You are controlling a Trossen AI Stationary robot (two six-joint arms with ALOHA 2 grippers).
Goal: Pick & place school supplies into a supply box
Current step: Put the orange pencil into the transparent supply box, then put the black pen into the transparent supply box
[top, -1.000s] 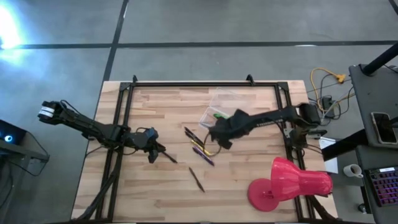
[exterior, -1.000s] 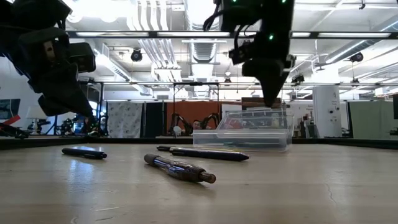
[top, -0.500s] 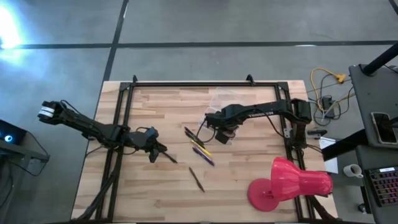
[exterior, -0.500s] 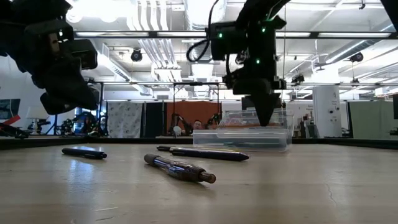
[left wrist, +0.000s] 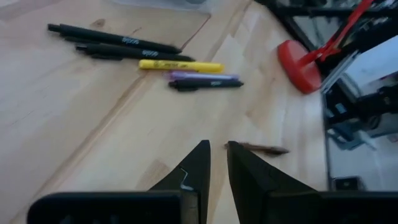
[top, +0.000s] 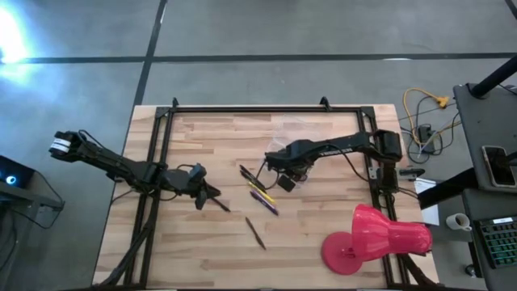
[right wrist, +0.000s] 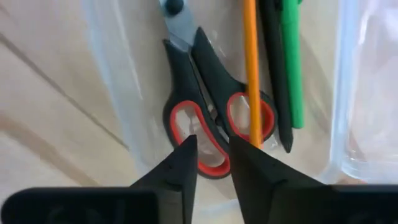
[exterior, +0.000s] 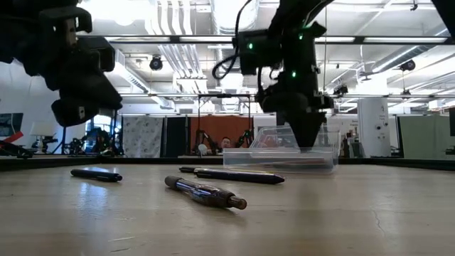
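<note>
Scissors lie inside the clear box at frame center, under the right gripper, fingers slightly parted, holding nothing.

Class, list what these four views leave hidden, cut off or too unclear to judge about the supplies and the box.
- Supply box, high view: the right gripper covers part of it, so its contents cannot be counted.
- Scissors, right wrist view: blade tips cut off by the picture's edge.
- Brown pencil, left wrist view: blurred; its tip cannot be made out.
- Pens, low view: colours unreadable against the bright room.
</note>
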